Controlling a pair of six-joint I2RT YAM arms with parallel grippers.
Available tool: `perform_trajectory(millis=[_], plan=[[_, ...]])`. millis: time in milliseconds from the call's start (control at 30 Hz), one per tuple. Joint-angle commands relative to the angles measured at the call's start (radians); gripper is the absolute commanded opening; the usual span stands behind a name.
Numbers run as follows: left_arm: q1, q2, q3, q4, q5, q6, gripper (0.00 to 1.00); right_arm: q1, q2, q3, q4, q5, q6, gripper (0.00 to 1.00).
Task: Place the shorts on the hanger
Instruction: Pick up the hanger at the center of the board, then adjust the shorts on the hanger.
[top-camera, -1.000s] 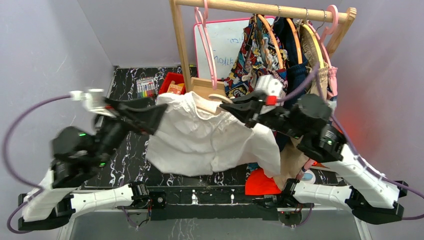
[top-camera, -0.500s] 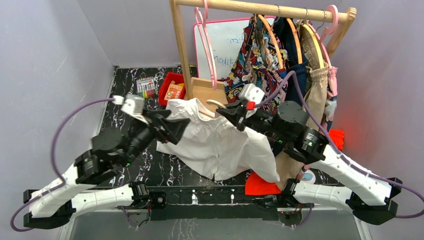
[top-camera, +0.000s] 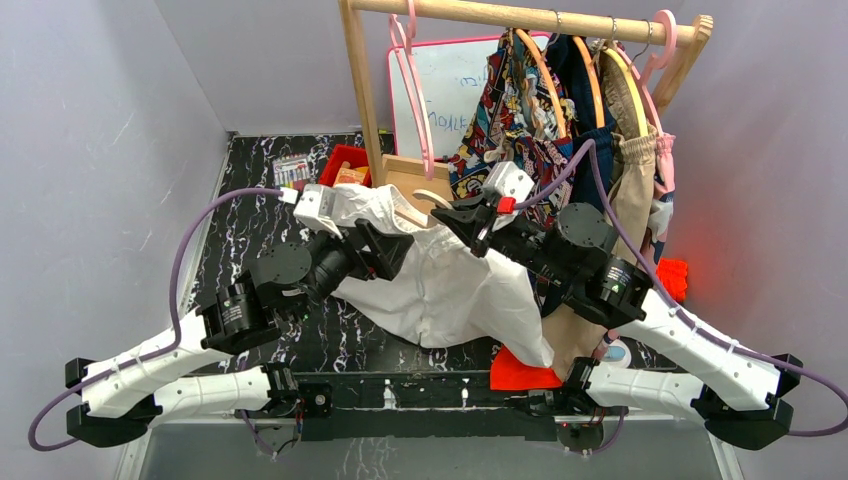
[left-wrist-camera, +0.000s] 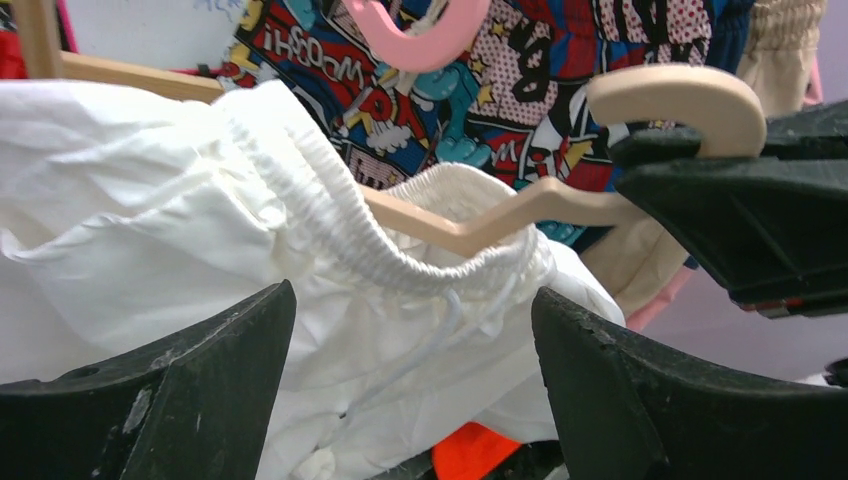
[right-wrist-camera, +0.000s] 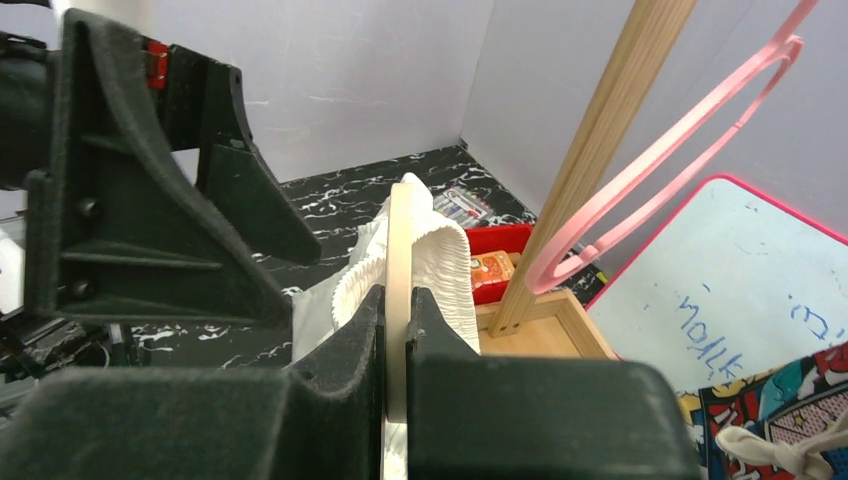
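Note:
The white shorts (top-camera: 440, 285) hang in the air over the cream hanger (top-camera: 428, 203), and their gathered waistband (left-wrist-camera: 330, 225) drapes across one hanger arm (left-wrist-camera: 470, 232). My right gripper (right-wrist-camera: 397, 300) is shut on the hanger (right-wrist-camera: 400, 235) just under its thick hook (left-wrist-camera: 680, 100). My left gripper (left-wrist-camera: 412, 310) is open wide and faces the shorts (left-wrist-camera: 150, 200) below the waistband, with nothing between its fingers. In the top view it (top-camera: 392, 250) sits against the left side of the cloth, close to the right gripper (top-camera: 458, 215).
A wooden rack (top-camera: 362, 90) behind carries pink hangers (top-camera: 415, 90), a comic-print garment (top-camera: 515, 110) and tan shorts (top-camera: 640, 150). A whiteboard (top-camera: 450, 85), a red box (top-camera: 345, 170), markers (top-camera: 290, 172) and the rack's wooden base (top-camera: 405, 175) stand on the black marbled table (top-camera: 240, 230). Orange cloth (top-camera: 520, 368) lies near the front.
My left arm has swung right and forward along the shorts towards the hanger. The shorts now hang narrower and more bunched. The right gripper has shifted slightly with the hanger.

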Motion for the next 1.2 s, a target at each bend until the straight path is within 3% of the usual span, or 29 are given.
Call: perform_trajectory(millis=[0,133,267,567,900,1100,1167], plan=[[-0.002,-0.020,0.047,0.071,-0.119,0.062,0.86,0.001,-0.017,0.053,0.118,-0.080,0.012,0.00],[-0.003,-0.063,0.120,0.088,-0.066,0.282,0.87,0.001,-0.023,0.090,0.048,-0.176,0.009,0.00],[-0.004,-0.092,0.179,0.069,0.186,0.499,0.89,0.001,-0.034,0.124,-0.048,-0.267,0.013,0.00],[-0.003,-0.029,0.272,-0.071,0.802,0.695,0.91,0.001,-0.051,0.135,-0.133,-0.364,0.048,0.00],[-0.003,0.099,0.401,-0.229,0.783,0.836,0.72,0.000,-0.040,0.144,-0.171,-0.420,0.055,0.00],[-0.003,0.125,0.426,-0.243,0.741,0.840,0.67,0.001,-0.045,0.134,-0.181,-0.424,0.043,0.00],[-0.004,0.122,0.424,-0.241,0.748,0.838,0.58,0.001,-0.047,0.131,-0.185,-0.426,0.040,0.00]])
